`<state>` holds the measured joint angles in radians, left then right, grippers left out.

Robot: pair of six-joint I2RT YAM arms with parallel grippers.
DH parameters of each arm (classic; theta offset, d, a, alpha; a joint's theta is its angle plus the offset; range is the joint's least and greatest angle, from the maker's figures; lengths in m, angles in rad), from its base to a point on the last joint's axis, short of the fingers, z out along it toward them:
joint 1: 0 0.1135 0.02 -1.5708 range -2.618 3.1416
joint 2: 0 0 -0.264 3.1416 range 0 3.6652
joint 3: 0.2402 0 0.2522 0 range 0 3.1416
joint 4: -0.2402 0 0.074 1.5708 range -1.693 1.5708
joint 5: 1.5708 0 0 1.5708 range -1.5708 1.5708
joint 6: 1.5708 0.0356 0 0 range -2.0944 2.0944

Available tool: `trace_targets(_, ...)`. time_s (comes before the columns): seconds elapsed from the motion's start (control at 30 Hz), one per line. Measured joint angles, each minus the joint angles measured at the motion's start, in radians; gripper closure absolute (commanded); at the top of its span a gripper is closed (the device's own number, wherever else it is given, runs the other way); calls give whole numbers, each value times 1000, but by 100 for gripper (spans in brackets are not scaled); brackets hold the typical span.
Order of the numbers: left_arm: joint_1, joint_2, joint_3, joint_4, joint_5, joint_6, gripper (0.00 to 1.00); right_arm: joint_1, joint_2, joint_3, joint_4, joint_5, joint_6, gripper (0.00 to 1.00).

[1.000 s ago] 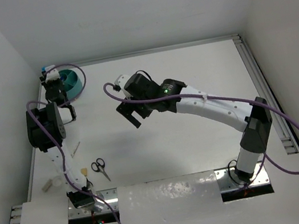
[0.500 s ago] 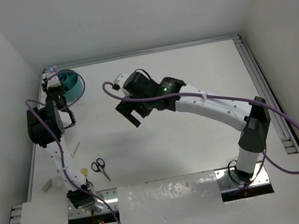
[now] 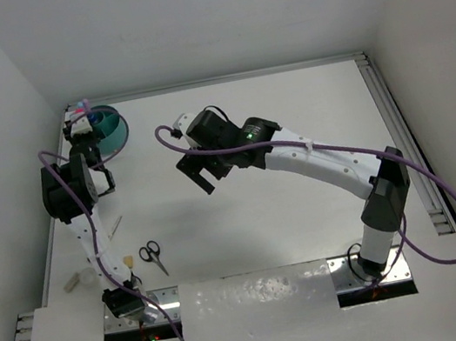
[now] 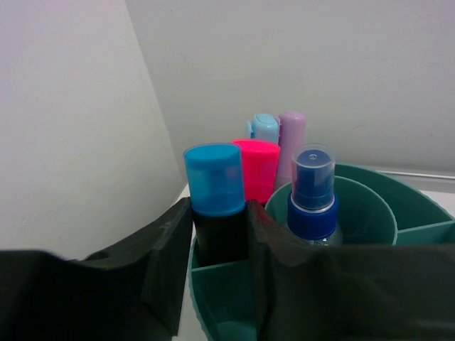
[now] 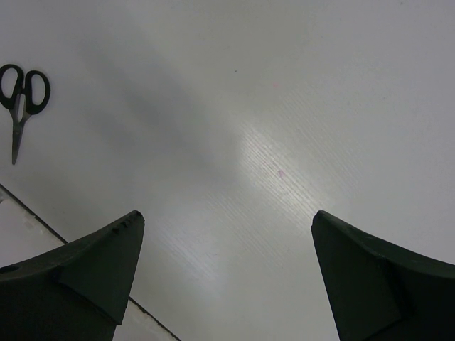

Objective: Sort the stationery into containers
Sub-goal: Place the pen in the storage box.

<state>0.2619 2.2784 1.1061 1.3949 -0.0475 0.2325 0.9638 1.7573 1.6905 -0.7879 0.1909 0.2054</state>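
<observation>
At the far left the teal cup (image 4: 398,186) already stands several markers (image 4: 257,167) upright; the left pincer (image 4: 219,234), partly closed, grips a blue-capped marker (image 4: 213,181) above a compartment; scissors (image 3: 152,256) and a tan eraser (image 3: 127,261) lie unsorted on the near-left bench (image 3: 266,234); mid-bench, the right pincer (image 5: 226,217) hangs wide open, empty.

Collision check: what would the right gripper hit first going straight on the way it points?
Most likely bare table, seen between the open jaws of the right gripper, though depth is unclear. The scissors lie off to the side, outside that line.
</observation>
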Motion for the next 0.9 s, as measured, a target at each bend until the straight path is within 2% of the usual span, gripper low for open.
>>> trace_targets(0.13, 2, -3, 0, -1, -1, -14, 42, 0, 0, 0, 0, 0, 0, 1)
trace_targets(0.23, 6, -9, 0, -15, -2, -29, 35, 0, 0, 0, 1, 0, 0, 1)
trace_targets(0.4, 7, -28, -5, -53, 18, -35, 33, 0, 0, -2, 1, -1, -3, 1)
trace_targets(0.63, 8, -73, -24, -80, 78, -44, 19, 0, 0, -2, 2, -6, -3, 1)
trace_targets(0.9, 7, -175, -16, -90, 144, -49, 15, 0, 0, -12, 24, -16, -4, 1)
